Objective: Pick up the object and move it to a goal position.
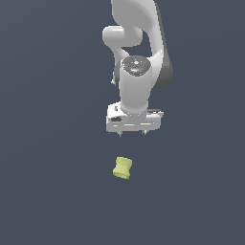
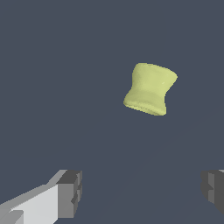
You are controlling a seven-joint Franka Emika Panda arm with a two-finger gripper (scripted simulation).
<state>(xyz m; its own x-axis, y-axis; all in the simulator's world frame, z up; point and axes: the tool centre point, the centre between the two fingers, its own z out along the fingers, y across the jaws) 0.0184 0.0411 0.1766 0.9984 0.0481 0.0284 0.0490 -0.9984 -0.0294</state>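
Observation:
The object (image 1: 122,168) is a small pale yellow-green spool with a pinched waist, lying on the dark grey floor in the exterior view. My white gripper (image 1: 132,133) hangs above it and slightly toward the exterior view's right, pointing down, with a clear gap between them. Only the two short fingertips (image 1: 120,133) show below the hand. In the wrist view the object (image 2: 150,89) lies ahead of the gripper (image 2: 142,192), outside the space between the fingers (image 2: 70,194). The jaws stand wide apart and hold nothing.
A plain dark grey floor (image 1: 48,191) surrounds the object. The white arm (image 1: 139,43) rises behind the gripper toward the top of the exterior view.

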